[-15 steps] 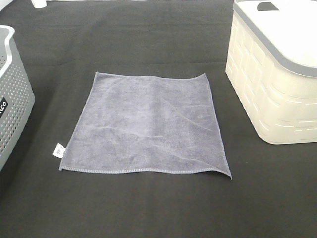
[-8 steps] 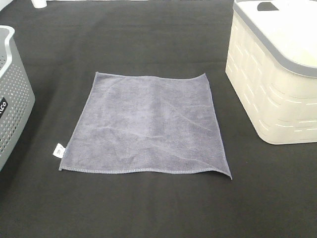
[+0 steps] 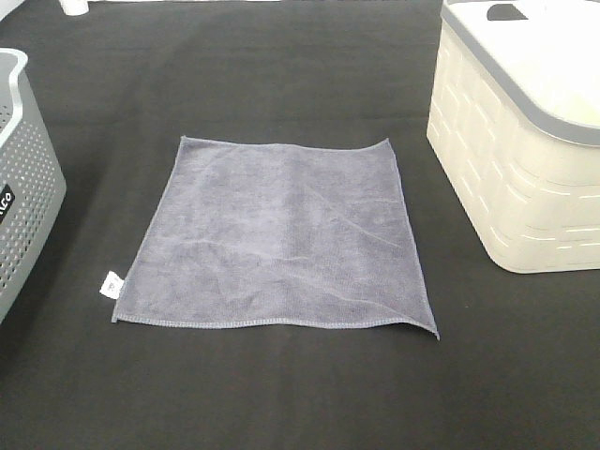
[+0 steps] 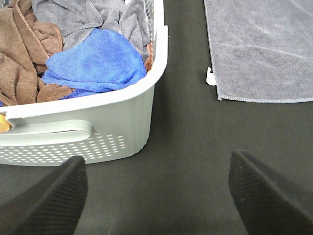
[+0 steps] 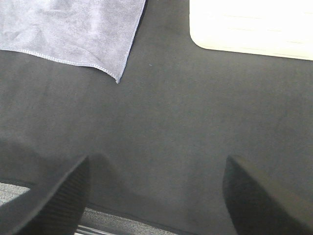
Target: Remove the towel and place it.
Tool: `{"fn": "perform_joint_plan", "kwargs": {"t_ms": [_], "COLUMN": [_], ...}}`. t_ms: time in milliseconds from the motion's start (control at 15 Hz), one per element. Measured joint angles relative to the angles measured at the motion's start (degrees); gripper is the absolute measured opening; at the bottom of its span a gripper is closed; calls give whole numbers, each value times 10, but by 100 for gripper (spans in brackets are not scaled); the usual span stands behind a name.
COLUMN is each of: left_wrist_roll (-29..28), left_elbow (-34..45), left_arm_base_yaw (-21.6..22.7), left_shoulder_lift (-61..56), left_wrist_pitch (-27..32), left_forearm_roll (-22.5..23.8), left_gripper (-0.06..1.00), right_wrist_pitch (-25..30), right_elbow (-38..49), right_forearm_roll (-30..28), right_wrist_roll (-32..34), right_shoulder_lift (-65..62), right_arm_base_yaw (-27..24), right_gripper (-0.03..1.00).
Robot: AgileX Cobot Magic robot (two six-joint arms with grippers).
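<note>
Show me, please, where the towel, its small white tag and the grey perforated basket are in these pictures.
towel (image 3: 277, 239), exterior high view, middle of the flat cloth.
white tag (image 3: 110, 282), exterior high view, on the tag at the towel's near corner.
grey basket (image 4: 112, 120), left wrist view, on its outer wall.

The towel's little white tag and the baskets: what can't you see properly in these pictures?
- Tag on the towel, high view: print too small to read.
- Grey basket, high view: cut off by the left edge.
- Cream basket, high view: inside washed out; cut off at right.
- Cloths under the blue cloth, left wrist view: buried.
</note>
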Motion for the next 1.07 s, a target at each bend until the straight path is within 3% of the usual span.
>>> {"fn": "perform_joint_plan", "kwargs": {"t_ms": [333, 733, 1067], "left_wrist_roll": [0, 19, 35], "left_elbow": [0, 0, 1], "left_arm_base_yaw": [0, 0, 0], "left_shoulder_lift": [-14, -128, -128], "left_wrist_pitch": [0, 0, 0], "left_forearm_roll": [-2, -5, -8], "left_gripper": [74, 74, 74], "right_wrist_pitch": [-1, -5, -5], "right_elbow": [10, 11, 11], "right_forearm_roll": [6, 29, 28], "right_wrist_roll": [-11, -45, -45], "right_shoulder_lift": [-78, -192, -198], "right_arm_base_yaw": [0, 0, 0], "right_gripper": [74, 74, 74]}}
